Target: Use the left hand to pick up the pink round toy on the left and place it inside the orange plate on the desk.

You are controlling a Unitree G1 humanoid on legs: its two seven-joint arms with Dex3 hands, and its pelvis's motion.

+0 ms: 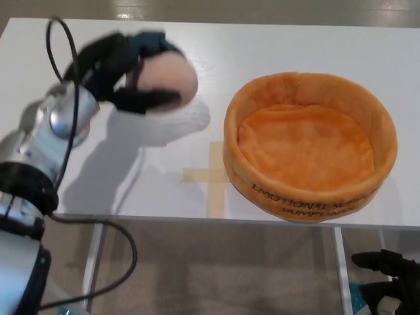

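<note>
My left hand [134, 69] is shut on the pink round toy [169, 79] and holds it in the air above the left half of the white desk [216, 52], casting a shadow on the top beneath. The picture of hand and toy is blurred by motion. The orange plush plate [310, 146] stands to the right of the toy, near the desk's front edge, with nothing in it. My right hand [387, 279] hangs low at the bottom right, below the desk's level, its fingers spread apart.
A cross of tan tape [211, 176] marks the desk just left of the plate. A black cable [56, 46] loops over my left forearm. The desk's front edge runs across the lower picture, with floor below.
</note>
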